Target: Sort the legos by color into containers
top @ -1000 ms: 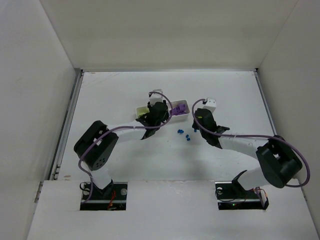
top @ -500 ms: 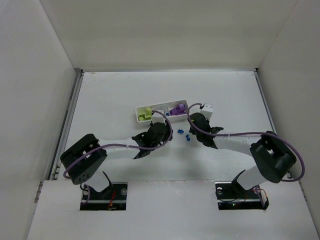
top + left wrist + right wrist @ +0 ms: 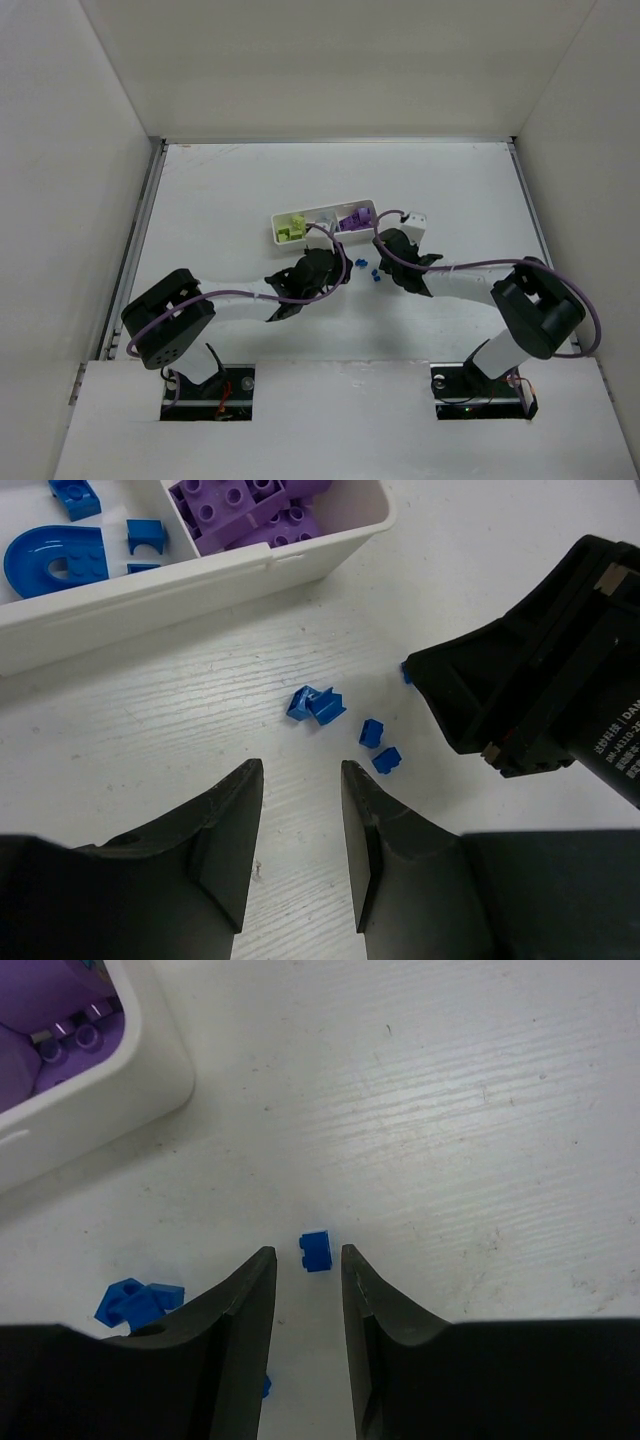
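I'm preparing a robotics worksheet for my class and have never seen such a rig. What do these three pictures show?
Two robot arms, each ending in a two-finger gripper, stand at a table. One picture looks down from above; the other two come from wrist cameras. The white three-compartment tray holds yellow-green bricks, blue pieces and purple bricks. Loose blue bricks lie near it. The left gripper and right gripper are open and empty; one blue brick lies at the right one's fingertips.
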`<action>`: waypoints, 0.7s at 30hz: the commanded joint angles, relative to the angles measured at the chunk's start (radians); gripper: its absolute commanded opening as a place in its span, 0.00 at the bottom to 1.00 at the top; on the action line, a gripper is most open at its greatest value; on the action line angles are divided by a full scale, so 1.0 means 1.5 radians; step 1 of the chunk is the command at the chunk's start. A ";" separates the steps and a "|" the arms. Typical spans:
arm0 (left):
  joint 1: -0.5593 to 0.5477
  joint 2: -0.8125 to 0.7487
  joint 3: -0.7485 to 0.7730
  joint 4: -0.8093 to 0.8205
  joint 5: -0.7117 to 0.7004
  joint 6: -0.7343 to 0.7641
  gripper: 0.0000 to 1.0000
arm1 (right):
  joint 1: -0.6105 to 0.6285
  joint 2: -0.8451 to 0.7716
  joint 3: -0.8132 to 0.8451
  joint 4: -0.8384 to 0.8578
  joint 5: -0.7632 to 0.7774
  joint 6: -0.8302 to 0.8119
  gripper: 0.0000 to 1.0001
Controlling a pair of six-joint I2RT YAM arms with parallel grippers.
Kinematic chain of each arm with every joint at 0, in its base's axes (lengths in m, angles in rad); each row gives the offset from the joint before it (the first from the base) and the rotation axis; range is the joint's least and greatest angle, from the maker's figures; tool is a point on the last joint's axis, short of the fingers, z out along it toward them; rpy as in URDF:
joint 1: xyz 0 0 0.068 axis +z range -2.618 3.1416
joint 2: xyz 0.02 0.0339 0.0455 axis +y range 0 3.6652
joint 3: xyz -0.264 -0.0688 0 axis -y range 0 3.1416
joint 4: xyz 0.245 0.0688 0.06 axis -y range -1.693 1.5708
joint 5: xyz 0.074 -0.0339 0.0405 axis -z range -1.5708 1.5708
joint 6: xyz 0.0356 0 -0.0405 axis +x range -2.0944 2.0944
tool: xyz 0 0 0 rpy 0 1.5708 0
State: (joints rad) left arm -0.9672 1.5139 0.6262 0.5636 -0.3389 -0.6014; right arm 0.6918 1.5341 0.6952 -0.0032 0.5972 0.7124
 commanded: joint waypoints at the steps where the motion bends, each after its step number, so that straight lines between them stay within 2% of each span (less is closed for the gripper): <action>1: 0.006 -0.015 -0.016 0.040 0.009 -0.014 0.34 | -0.004 0.016 0.029 -0.020 -0.002 0.018 0.38; 6: 0.010 -0.018 -0.019 0.041 0.013 -0.018 0.35 | -0.001 0.044 0.043 -0.030 -0.001 0.027 0.35; 13: 0.020 -0.021 -0.023 0.043 0.022 -0.018 0.35 | 0.007 0.077 0.066 -0.049 0.024 0.028 0.16; 21: 0.039 -0.029 -0.036 0.049 0.021 -0.027 0.34 | 0.044 -0.032 0.075 -0.047 0.026 -0.005 0.13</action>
State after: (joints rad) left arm -0.9211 1.5131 0.5957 0.5911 -0.3058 -0.6300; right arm 0.7296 1.5818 0.7696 -0.0826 0.6178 0.7361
